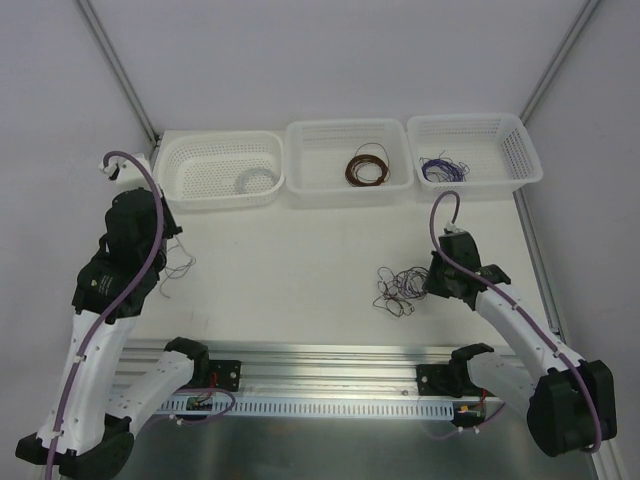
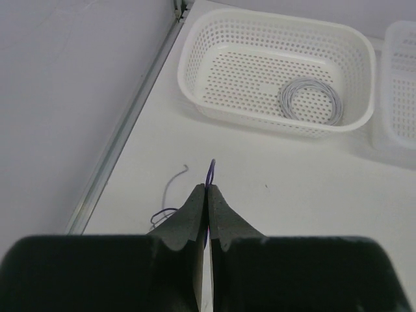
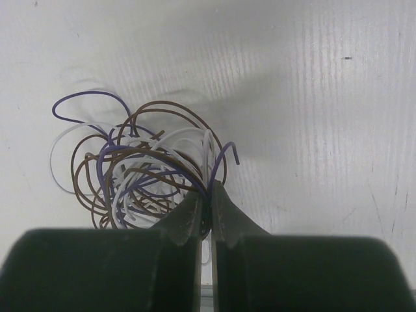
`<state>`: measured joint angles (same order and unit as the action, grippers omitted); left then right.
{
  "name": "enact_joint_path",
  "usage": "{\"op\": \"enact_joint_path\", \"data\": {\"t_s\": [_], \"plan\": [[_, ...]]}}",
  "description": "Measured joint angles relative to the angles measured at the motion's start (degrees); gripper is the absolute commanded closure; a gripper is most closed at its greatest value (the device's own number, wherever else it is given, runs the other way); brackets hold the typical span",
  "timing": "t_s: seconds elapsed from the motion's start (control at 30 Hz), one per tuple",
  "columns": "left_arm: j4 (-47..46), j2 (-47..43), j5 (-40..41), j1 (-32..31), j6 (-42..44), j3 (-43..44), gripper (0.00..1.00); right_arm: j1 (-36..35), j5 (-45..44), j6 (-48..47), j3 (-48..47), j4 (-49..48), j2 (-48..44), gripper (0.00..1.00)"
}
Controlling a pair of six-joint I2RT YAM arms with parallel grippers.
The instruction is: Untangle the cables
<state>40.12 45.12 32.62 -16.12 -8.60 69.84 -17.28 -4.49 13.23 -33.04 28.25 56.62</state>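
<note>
Strands of the cables, purple, brown and pale, lie knotted in scribbly loops on the right half of the table. The right gripper is pressed together at the knot's near edge, pinching purple and pale strands where they run between its fingers. Well apart, on the left side, the left gripper is clamped on a single purple strand whose loose tail lies on the table beside it. The step in hand looks like drawing one wire free while the knot is anchored. Next, the freed strand probably belongs in the right basket, where purple wires lie; that calls for a long carry across the table without snagging.
</note>
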Motion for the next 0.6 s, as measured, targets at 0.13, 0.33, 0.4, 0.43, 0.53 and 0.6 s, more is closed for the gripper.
{"op": "enact_joint_path", "data": {"t_s": [0.13, 0.33, 0.4, 0.43, 0.53, 0.6], "plan": [[0.4, 1.0, -2.8, 0.1, -1.0, 1.9, 1.00, 0.2, 0.7, 0.0, 0.0, 0.0, -0.3, 0.98], [0.5, 3.3, -14.4, 0.1, -2.1, 2.2, 1.00, -0.1, 4.2, -1.2, 0.0, -0.7, -1.6, 0.75], [0.5, 4.2, -19.3, 0.1, -2.8, 2.2, 1.00, -0.9, 5.0, -1.9, -0.1, -0.8, -2.0, 0.64], [0.4, 4.5, -21.8, 0.1, -3.1, 2.2, 1.00, -1.4, 5.4, -2.5, -0.2, -0.7, -2.3, 0.54], [-0.5, 5.3, -29.7, 0.0, -4.4, 2.2, 1.00, -3.7, 5.4, -4.0, -1.5, 0.0, -3.4, 0.35], [-1.4, 5.9, -34.1, -0.2, -5.0, 2.3, 1.00, -5.6, 5.4, -5.3, -3.4, 0.6, -4.7, 0.26]]}}
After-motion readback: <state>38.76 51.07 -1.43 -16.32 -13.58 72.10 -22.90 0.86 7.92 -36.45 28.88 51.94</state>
